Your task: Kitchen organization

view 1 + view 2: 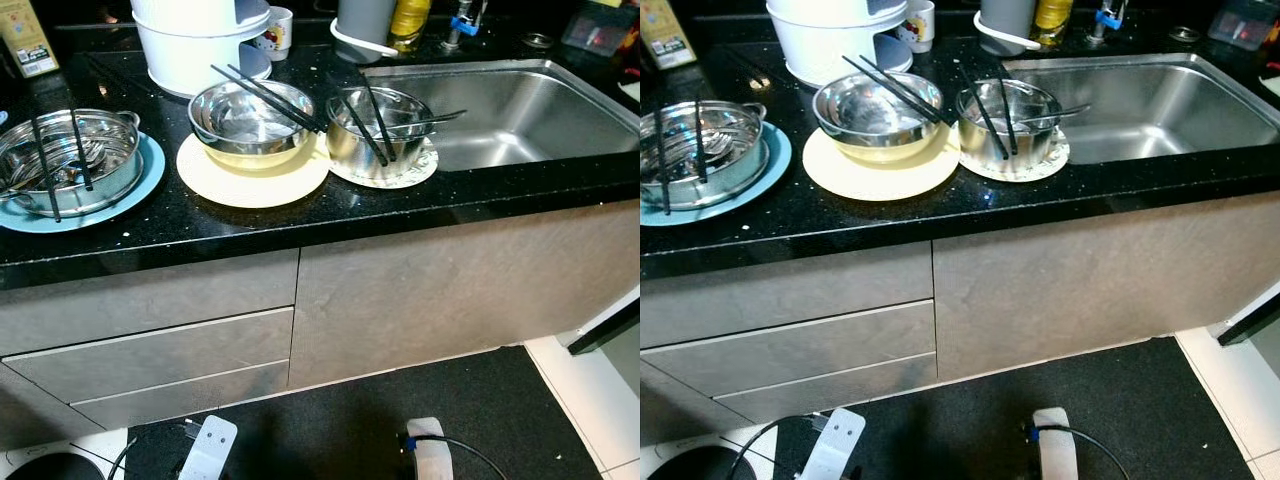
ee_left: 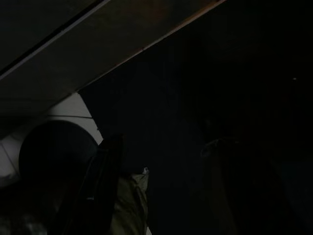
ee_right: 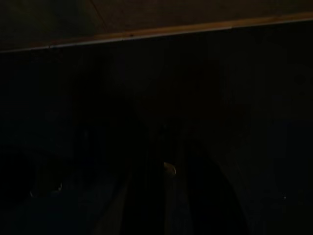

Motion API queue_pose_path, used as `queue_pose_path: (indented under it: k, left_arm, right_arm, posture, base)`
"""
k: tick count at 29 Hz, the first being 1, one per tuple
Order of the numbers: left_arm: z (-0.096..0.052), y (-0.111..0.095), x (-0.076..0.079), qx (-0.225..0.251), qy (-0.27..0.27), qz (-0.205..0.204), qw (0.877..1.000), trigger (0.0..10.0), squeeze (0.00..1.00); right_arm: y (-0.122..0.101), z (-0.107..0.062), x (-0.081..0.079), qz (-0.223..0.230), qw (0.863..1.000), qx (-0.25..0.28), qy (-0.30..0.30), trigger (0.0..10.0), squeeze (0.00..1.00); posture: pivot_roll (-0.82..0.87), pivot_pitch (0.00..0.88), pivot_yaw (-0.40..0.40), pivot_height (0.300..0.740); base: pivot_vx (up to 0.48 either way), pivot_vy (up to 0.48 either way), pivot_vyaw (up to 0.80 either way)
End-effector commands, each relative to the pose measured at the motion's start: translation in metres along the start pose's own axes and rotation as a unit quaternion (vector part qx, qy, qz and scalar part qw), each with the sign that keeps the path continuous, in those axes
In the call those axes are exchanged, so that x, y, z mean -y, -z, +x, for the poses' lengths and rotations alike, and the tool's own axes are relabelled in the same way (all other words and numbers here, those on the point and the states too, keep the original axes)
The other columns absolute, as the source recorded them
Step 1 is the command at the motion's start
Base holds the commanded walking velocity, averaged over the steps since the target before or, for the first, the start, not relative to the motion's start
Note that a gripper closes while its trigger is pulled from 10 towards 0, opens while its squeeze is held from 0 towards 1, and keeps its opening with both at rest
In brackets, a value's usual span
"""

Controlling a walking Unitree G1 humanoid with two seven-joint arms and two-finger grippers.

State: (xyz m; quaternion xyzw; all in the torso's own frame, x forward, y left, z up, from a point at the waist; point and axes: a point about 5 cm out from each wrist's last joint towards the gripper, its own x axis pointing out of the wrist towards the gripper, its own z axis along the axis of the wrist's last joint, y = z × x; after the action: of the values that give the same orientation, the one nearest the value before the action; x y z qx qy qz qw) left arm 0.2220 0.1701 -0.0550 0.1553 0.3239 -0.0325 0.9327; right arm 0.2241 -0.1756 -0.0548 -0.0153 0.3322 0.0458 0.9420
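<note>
Black kitchen tabletop (image 1: 250, 235), sink (image 1: 540, 110) at 2 o'clock. Three steel bowls (image 1: 250, 120) on plates, chopsticks (image 1: 265, 95) across each, at 12. Both arms hanging idle; jaws too dark to tell. Best lifting chopsticks first, then stacking bowls.

Three steel bowls (image 1: 250, 120) are seen on the black counter, each set on one of three plates (image 1: 250, 180). Three pairs of black chopsticks (image 1: 268, 98) are laid across them. One sink (image 1: 540, 110) and one white cooker (image 1: 200, 40) are counted.
</note>
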Motion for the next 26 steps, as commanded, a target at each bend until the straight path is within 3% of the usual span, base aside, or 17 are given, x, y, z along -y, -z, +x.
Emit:
queue_pose_path:
  k: [1,9,17,23,26]
  left_arm:
    - [-0.003,0.010,0.005,-0.020,0.008,-0.003,1.000,10.0,0.00]
    - [0.006,-0.009,0.004,-0.006,0.008,-0.009,1.000,10.0,0.00]
    - [0.007,-0.009,-0.024,-0.006,-0.027,-0.016,0.999,10.0,0.00]
    - [0.006,-0.009,-0.023,-0.003,-0.025,0.008,1.000,10.0,0.00]
    - [0.005,-0.005,-0.018,-0.005,-0.026,-0.005,1.000,10.0,0.00]
  right_arm:
    - [0.014,-0.005,0.007,0.019,0.999,-0.026,0.014,10.0,0.00]
    - [0.007,-0.005,0.019,0.036,0.998,-0.012,0.042,10.0,0.00]
    - [0.017,-0.003,-0.008,0.028,0.999,-0.034,0.006,10.0,0.00]
    - [0.011,0.000,-0.010,0.036,0.999,-0.029,0.004,10.0,0.00]
    - [0.011,0.000,-0.009,0.032,0.999,-0.026,0.002,10.0,0.00]
  posture:
    - [-0.09,0.218,-0.025,0.740]
    - [-0.13,0.192,0.008,0.740]
    - [-0.05,0.174,0.016,0.740]
    - [-0.04,0.180,-0.027,0.740]
    - [-0.06,0.173,-0.022,0.740]
  base:
    - [0.000,0.000,0.00]
    - [0.000,0.000,0.00]
    - [0.000,0.000,0.00]
    - [0.000,0.000,0.00]
    - [0.000,0.000,0.00]
